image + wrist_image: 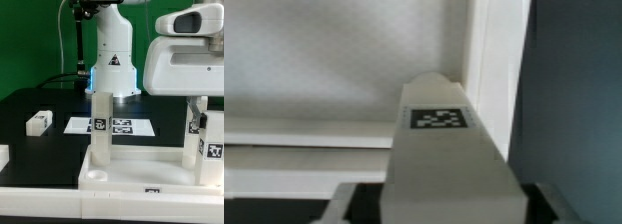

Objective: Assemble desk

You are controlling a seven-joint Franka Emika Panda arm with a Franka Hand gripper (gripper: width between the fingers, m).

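The tabletop and legs look smooth white plastic; the table is matt black.

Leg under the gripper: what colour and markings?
White leg, square black-and-white tag; clearest in wrist view.

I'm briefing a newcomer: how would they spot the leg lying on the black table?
Find the big white desk panel in front, with upright legs in it. Beyond its corner on the exterior view's left, on the black table, lies a short white leg. Unlike those, it lies flat, off the panel.
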